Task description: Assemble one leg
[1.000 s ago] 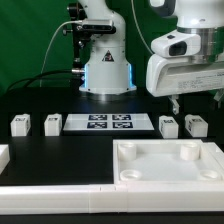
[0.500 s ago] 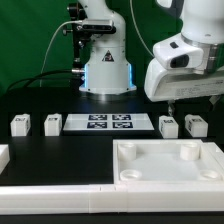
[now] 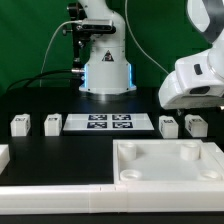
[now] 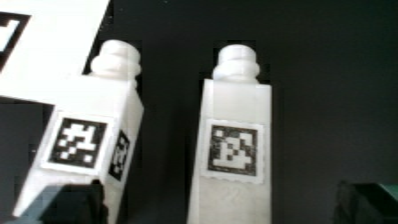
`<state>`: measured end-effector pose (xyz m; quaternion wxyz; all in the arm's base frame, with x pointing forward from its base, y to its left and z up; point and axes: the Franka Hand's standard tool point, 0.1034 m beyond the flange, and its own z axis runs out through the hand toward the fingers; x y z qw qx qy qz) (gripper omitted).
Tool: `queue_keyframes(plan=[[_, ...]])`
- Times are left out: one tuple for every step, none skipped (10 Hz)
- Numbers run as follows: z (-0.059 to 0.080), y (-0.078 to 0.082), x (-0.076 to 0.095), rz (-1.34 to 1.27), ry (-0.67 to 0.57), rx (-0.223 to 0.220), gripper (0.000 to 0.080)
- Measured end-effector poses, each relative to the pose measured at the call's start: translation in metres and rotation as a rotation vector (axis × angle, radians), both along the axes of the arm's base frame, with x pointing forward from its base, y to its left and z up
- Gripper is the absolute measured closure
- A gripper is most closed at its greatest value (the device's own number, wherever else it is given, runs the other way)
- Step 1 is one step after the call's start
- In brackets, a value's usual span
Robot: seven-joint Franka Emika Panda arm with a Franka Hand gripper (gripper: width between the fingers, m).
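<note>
Wrist view: frame edges crop the gripper (image 4: 221,205) to two dark fingertips (image 4: 64,206) and cut off the marker board (image 4: 50,52). Exterior view: arm (image 3: 198,78) cropped at the edge.

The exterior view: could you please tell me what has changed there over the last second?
The arm's white hand swung toward the exterior view's right and a little lower, over the legs on that side. The gripper is open in the wrist view; nothing was taken hold of or let go. All four legs, the marker board and the tray-like part stayed where they were.
</note>
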<state>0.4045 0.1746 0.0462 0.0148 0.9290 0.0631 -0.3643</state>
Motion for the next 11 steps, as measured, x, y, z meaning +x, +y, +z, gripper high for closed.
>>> queue_keyframes(plan=[[0.0, -0.001, 0.0, -0.001, -0.001, 0.0, 0.015], [-0.002, 0.002, 0.0, -0.008, -0.005, -0.007, 0.015], [-0.008, 0.009, -0.004, -0.009, -0.012, -0.013, 0.015], [-0.011, 0.014, -0.007, -0.007, -0.012, -0.021, 0.015], [-0.014, 0.017, -0.011, -0.001, -0.007, -0.023, 0.015], [-0.017, 0.018, -0.013, 0.004, 0.003, -0.024, 0.015], [-0.019, 0.016, -0.015, 0.008, 0.026, -0.025, 0.015], [-0.019, 0.012, -0.016, 0.009, 0.042, -0.027, 0.015], [-0.018, 0.008, -0.02, 0.014, 0.095, -0.036, 0.015], [-0.02, 0.008, -0.019, 0.015, 0.14, -0.042, 0.015], [-0.022, 0.009, -0.016, 0.013, 0.13, -0.039, 0.015]])
